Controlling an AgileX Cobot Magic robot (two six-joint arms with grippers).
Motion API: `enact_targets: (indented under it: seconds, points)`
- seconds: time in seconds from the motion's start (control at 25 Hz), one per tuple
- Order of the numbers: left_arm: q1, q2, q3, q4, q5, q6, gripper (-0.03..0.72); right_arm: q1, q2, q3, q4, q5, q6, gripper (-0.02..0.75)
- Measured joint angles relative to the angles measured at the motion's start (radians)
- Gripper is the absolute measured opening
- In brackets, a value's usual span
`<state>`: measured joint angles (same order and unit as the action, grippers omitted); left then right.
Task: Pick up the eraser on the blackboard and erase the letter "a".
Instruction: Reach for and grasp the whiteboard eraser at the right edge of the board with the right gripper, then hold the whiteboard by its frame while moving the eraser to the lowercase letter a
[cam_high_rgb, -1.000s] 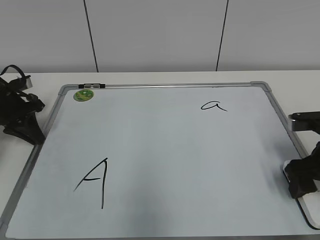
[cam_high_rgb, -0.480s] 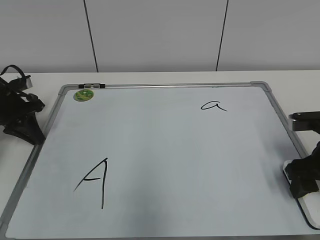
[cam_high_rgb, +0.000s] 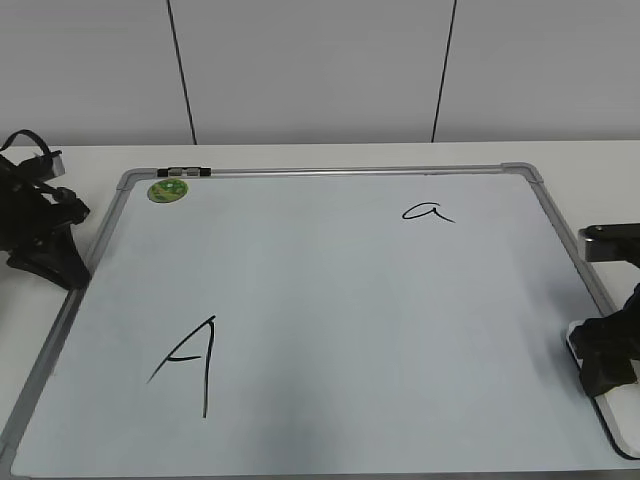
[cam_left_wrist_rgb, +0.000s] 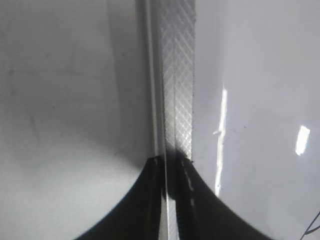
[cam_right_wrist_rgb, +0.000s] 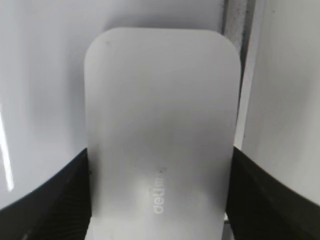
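Observation:
The blackboard (cam_high_rgb: 330, 300) is a white board in a grey frame, lying flat. The small cursive letter "a" (cam_high_rgb: 428, 212) is at its far right. The white eraser (cam_high_rgb: 618, 418) lies at the board's right edge, near the front. In the right wrist view the eraser (cam_right_wrist_rgb: 160, 110) fills the middle, with grey lettering. My right gripper (cam_high_rgb: 605, 365) has a finger pressed against each long side of it (cam_right_wrist_rgb: 160, 165). My left gripper (cam_high_rgb: 45, 250) rests by the board's left edge, jaws together over the grey frame (cam_left_wrist_rgb: 172, 162).
A large angular capital "A" (cam_high_rgb: 190, 362) is drawn at the board's front left. A round green sticker (cam_high_rgb: 167, 190) and a small black clip (cam_high_rgb: 183, 172) sit at the far left corner. A white wall stands behind the table.
The right gripper has closed slightly on the eraser. The left arm and the board are unchanged.

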<state>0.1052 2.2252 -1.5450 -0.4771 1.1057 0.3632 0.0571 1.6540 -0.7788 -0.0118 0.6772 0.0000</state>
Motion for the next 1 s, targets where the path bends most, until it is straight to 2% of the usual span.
enact_targets:
  seconds: [0.52,1.0]
  points:
    - [0.0,0.0,0.0,0.0,0.0,0.0,0.036,0.0,-0.014,0.0,0.012,0.004,0.0,0.533]
    - [0.0,0.0,0.0,0.0,0.0,0.0,0.036,0.0,-0.2,-0.013,0.012,0.01,-0.02,0.533]
